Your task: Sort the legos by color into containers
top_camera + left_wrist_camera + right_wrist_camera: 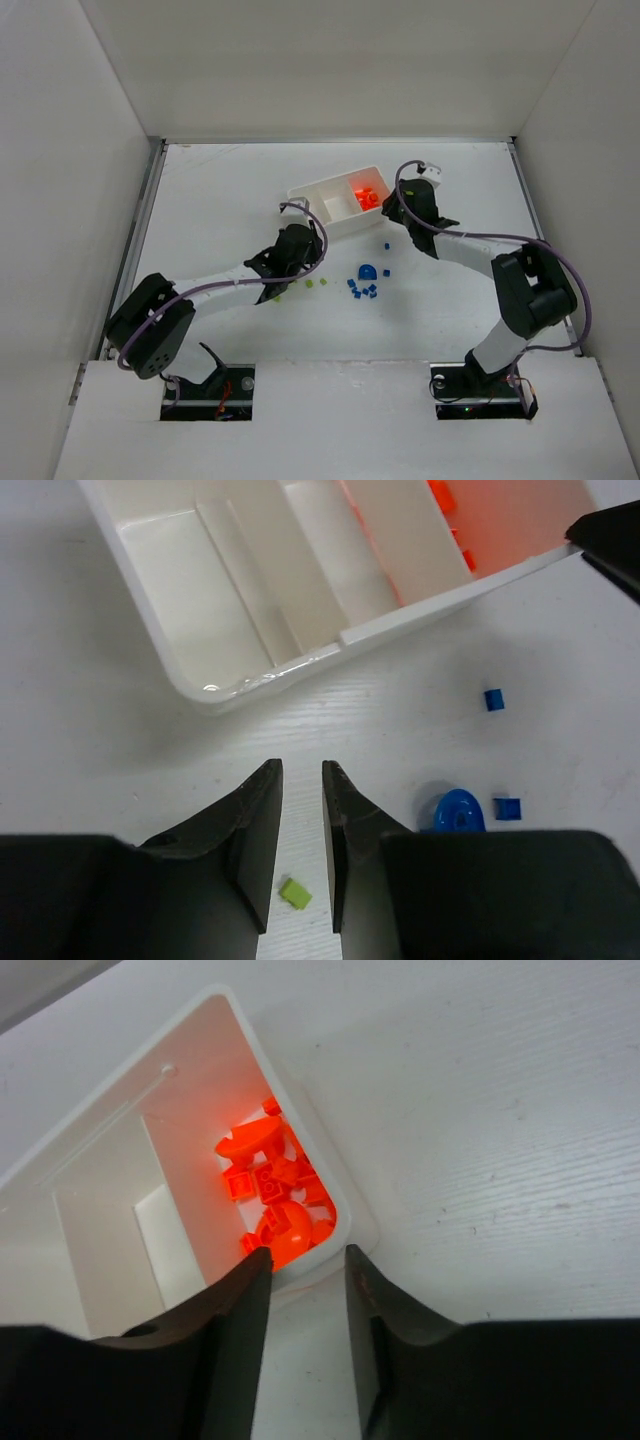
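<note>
At lower centre, a yellow-green brick (295, 892) shows between our left gripper's (302, 768) parted, empty fingers; our right gripper (308, 1252) is released too.

- You had a white table (250, 190) in front of you, with thin wood lines in its top.
- The left wall (60, 150), the back wall (340, 60) and the right wall (590, 120) stood close around it, all plain and white.
- A grey metal rail (140, 220) ran along the table's left edge, right by the left wall.
- A flat white board (340, 430) lay across the near edge.
- Your light was bright and even, and the shadows were soft.
</note>
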Action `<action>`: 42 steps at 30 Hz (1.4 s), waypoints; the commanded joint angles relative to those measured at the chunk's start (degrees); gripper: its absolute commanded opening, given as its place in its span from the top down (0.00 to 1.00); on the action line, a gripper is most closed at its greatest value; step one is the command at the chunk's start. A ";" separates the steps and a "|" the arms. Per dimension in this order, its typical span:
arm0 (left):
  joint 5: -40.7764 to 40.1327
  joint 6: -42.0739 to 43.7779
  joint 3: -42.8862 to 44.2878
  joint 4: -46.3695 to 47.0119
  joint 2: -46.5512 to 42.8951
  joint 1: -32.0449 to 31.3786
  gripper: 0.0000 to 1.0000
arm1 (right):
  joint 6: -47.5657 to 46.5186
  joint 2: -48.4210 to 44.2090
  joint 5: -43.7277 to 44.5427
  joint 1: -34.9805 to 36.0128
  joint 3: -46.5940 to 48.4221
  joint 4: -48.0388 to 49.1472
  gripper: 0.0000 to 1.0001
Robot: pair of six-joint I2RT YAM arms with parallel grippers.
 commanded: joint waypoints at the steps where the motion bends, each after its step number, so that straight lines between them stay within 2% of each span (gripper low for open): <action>1: 0.46 -0.20 0.22 3.71 0.26 0.96 0.79 | -0.05 1.14 -1.30 0.16 2.92 1.36 0.66; 4: -0.77 0.77 0.39 4.24 1.67 2.36 0.79 | -0.22 1.32 -1.31 2.17 3.02 0.66 0.72; 10: -5.78 -0.02 -2.50 4.33 0.18 5.44 0.77 | 1.71 -0.78 -1.66 6.92 -0.49 -0.13 0.74; 14: -6.40 -0.19 -3.21 4.32 -0.35 7.29 0.75 | 3.21 -3.86 -1.31 9.38 -3.13 -0.40 0.73; 16: -6.49 -0.28 -3.12 4.33 -0.09 7.82 0.75 | 3.21 -6.14 -0.43 9.91 -4.01 -0.92 0.67; 21: -6.05 -0.37 -3.56 4.85 -1.75 7.29 0.73 | 1.89 -14.57 2.65 10.09 -7.52 -2.50 0.46; 25: -4.99 0.42 -4.79 5.03 -6.66 4.31 0.72 | -1.27 -22.04 2.21 11.84 -12.09 -4.00 0.41; 27: -5.26 0.60 -6.02 4.16 -9.91 2.82 0.72 | -2.85 -24.42 1.77 14.12 -14.73 -5.49 0.47; 30: -4.91 -0.02 -7.78 1.43 -13.61 1.14 0.72 | -1.99 -26.80 2.74 18.78 -19.12 -9.79 0.67; 32: -4.38 -0.72 -8.83 -0.59 -14.85 -0.26 0.73 | 0.12 -27.33 3.44 21.07 -21.76 -10.76 0.70; 34: -4.11 -1.33 -10.32 -1.03 -15.20 -2.11 0.73 | 1.27 -26.89 3.88 23.18 -23.35 -11.12 0.66; 37: -4.11 -3.26 -12.17 -1.65 -15.38 -4.57 0.73 | 2.50 -24.26 4.32 25.64 -23.62 -11.47 0.44; 38: -4.11 -3.71 -12.52 -1.82 -15.55 -5.10 0.73 | 3.02 -23.38 4.67 26.26 -23.62 -10.86 0.41; 42: -5.25 -4.76 -14.28 -1.12 -16.26 -7.56 0.71 | 2.59 -18.64 5.81 26.88 -22.13 -9.80 0.40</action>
